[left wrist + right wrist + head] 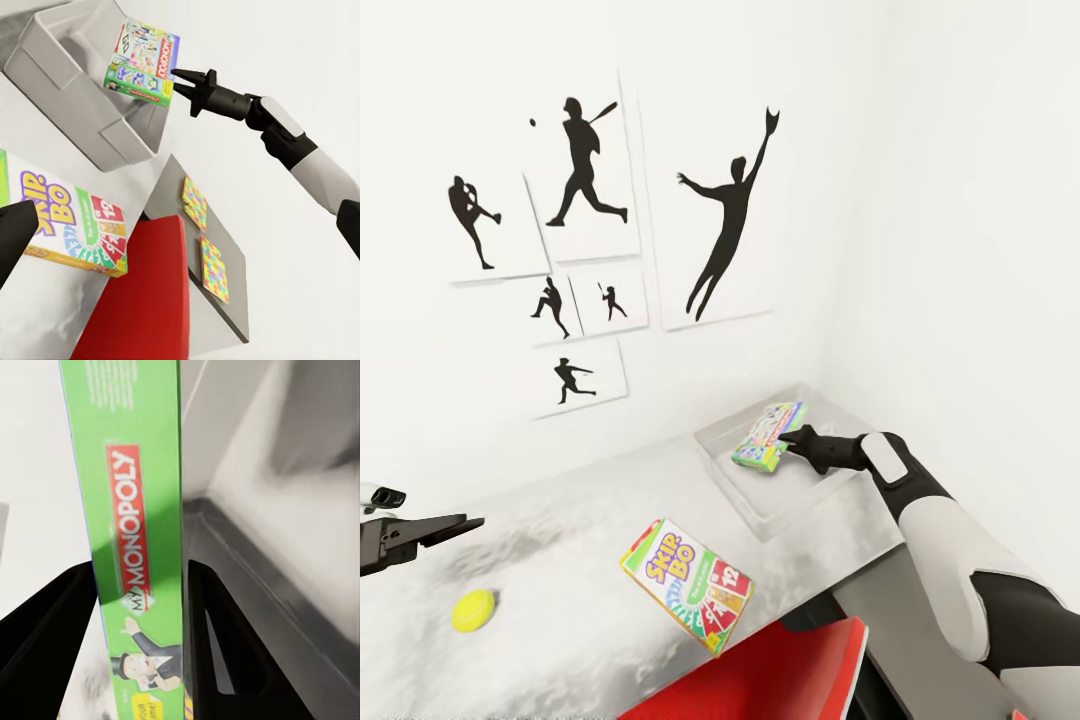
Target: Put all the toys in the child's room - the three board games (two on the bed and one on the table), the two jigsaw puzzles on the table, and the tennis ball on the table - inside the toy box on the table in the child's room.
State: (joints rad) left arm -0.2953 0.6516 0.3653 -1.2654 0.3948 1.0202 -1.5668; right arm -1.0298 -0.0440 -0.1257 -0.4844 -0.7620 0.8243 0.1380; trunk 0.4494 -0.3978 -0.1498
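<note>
Over the toy box (760, 505) in the head view, a Monopoly box (767, 436) is gripped by the right gripper (788, 441); a Skip-Bo box (687, 585) and ball (473, 610) are seen on the table (560, 600). From the left wrist, two puzzles (204, 240) are seen; whether the left gripper (455, 524) is parted cannot be told. From the right wrist, fingers (214, 630) are clamped on the Monopoly box's edge.

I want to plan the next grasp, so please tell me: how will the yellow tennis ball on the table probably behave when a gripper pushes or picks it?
The tennis ball is round and lies free on the flat table, so a push would probably make it roll. Its curved sides may slip from two narrow fingers unless they close across its middle. It looks small and is probably light.
</note>
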